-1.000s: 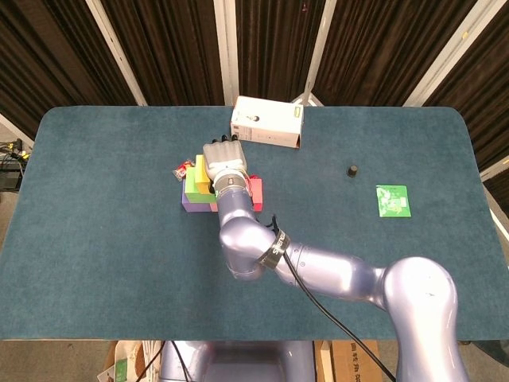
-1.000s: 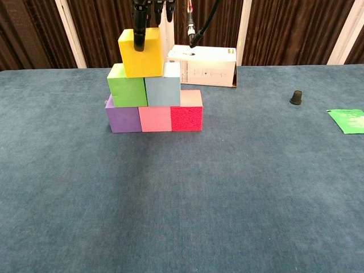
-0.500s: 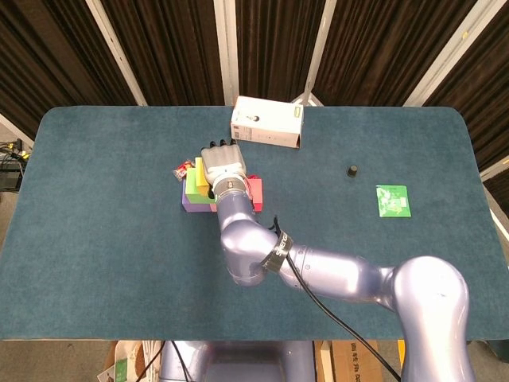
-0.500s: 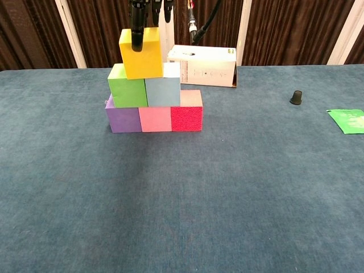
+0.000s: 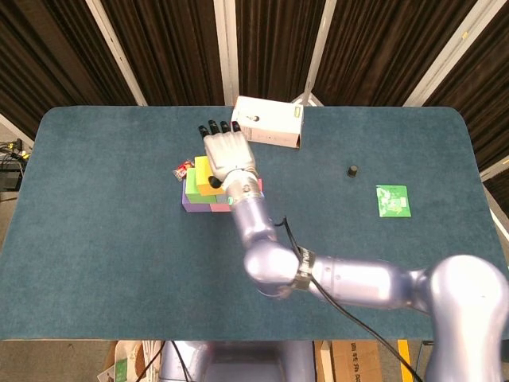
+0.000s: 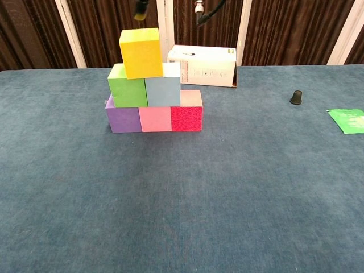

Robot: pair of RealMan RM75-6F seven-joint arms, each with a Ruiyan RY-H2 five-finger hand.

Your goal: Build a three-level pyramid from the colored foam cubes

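The pyramid stands on the tabletop (image 6: 227,187), left of centre and toward the far edge.

Bottom level, left to right: purple cube (image 6: 122,119), pink cube (image 6: 155,119), red cube (image 6: 186,117). The three sit side by side and touch.

Middle level: green cube (image 6: 127,90) on the left, light blue cube (image 6: 163,91) on the right. They touch each other and rest on the bottom row.

Top level: yellow cube (image 6: 141,52). It rests across the green and light blue cubes, set somewhat toward the left, with its left part over the green cube.

Right hand (image 5: 227,153): in the head view it hangs over the stack with the palm down and the fingers (image 5: 212,126) spread, pointing to the far side. It holds nothing. In the chest view only a dark fingertip shows at the top edge, clear above the yellow cube and apart from it.

Left hand: neither view shows it.

Other items on the tabletop:
- White box (image 6: 203,65), lying on its side just behind the stack and to its right.
- Small black knob (image 6: 296,97), well to the right.
- Green packet (image 6: 348,120), lying flat near the right edge.
- A small red and white item (image 5: 184,169) beside the far left corner of the stack; its nature cannot be made out, possibly a wrapper.
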